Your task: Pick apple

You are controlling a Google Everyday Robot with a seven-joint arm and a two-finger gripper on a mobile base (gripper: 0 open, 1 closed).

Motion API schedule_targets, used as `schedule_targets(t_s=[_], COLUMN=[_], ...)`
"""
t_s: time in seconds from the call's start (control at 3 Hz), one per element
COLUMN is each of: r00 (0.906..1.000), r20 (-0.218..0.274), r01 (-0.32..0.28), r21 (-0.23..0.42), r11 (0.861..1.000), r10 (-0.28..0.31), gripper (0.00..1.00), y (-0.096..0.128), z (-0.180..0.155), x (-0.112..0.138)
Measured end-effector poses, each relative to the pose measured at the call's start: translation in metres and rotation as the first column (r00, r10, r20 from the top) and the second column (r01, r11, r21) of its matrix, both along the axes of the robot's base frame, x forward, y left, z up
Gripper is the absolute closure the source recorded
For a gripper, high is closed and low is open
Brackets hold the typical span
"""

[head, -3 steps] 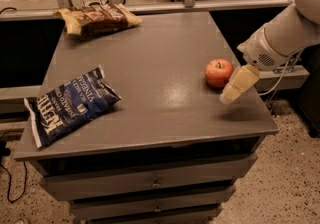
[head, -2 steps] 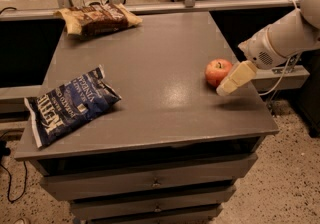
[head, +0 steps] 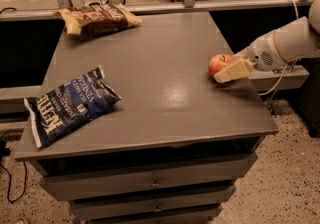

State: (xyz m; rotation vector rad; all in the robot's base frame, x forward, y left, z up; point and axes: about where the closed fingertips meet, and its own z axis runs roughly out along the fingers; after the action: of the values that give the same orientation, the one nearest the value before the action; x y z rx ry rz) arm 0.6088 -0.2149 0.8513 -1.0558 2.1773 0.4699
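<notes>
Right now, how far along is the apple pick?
Done: the approach. The gripper sits right against the apple, near the right edge of the gray table. In hand: the grasp, though a hold cannot be confirmed. Left: the lift, since the apple appears to rest on the table.

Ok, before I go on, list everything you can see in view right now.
apple: 1, red-orange, on the tabletop near its right edge
blue chip bag: 1, dark blue with white lettering, lying flat at the front left of the tabletop
brown chip bag: 1, brown and yellow, at the far left corner of the tabletop
cabinet: 1, grey, centre of view, drawers below its top
cable: 1, black, on the floor at lower left
arm: 1, white, reaching in from the right
gripper: 1, cream, right against the apple's right side
</notes>
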Motion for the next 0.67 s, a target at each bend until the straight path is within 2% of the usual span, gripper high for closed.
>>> schedule_targets(t_s=[0.33, 0.67], r00=[0.9992, 0.9998], r20=[-0.037, 0.02], r01=[0.02, -0.011], r21=[0.114, 0.199], r11=[0.993, 0.98], r10=[-0.016, 0.007], gripper=[0.69, 0.92], y=[-0.001, 0.004], z=[-0.001, 0.041], x=[-0.002, 0.0])
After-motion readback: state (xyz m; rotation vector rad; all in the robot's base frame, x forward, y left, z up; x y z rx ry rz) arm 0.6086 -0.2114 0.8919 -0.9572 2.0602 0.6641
